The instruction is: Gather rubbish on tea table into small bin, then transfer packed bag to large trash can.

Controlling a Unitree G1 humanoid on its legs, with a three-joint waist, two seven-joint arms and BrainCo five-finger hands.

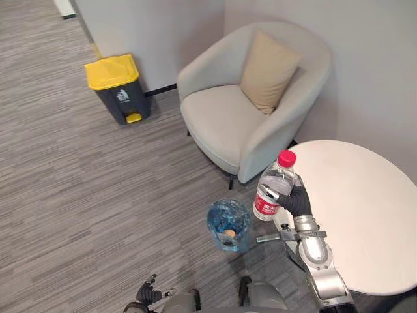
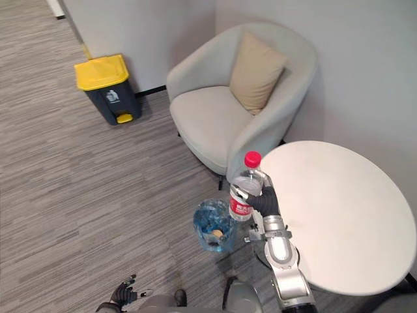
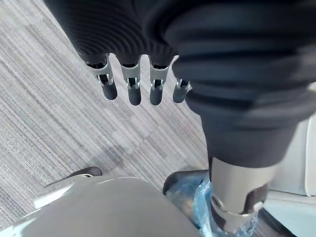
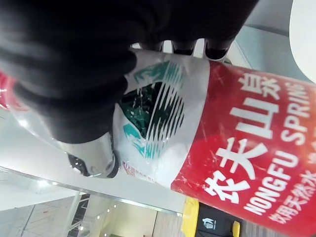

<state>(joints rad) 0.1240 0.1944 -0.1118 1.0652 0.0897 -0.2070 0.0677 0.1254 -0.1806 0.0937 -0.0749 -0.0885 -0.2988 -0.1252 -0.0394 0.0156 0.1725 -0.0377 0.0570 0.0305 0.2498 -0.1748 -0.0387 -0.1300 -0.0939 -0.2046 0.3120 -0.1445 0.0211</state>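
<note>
My right hand is shut on a clear plastic bottle with a red cap and red label, held upright beside the edge of the round white tea table. The bottle's label sits right against the palm in the right wrist view. Below and left of the bottle, on the floor, stands the small bin, lined with a blue bag and holding a bit of rubbish. The large trash can, dark with a yellow lid, stands by the far wall. My left hand hangs low over the carpet, fingers straight.
A light grey armchair with a beige cushion stands behind the table, close to the small bin. Striped grey carpet stretches between the bin and the large trash can.
</note>
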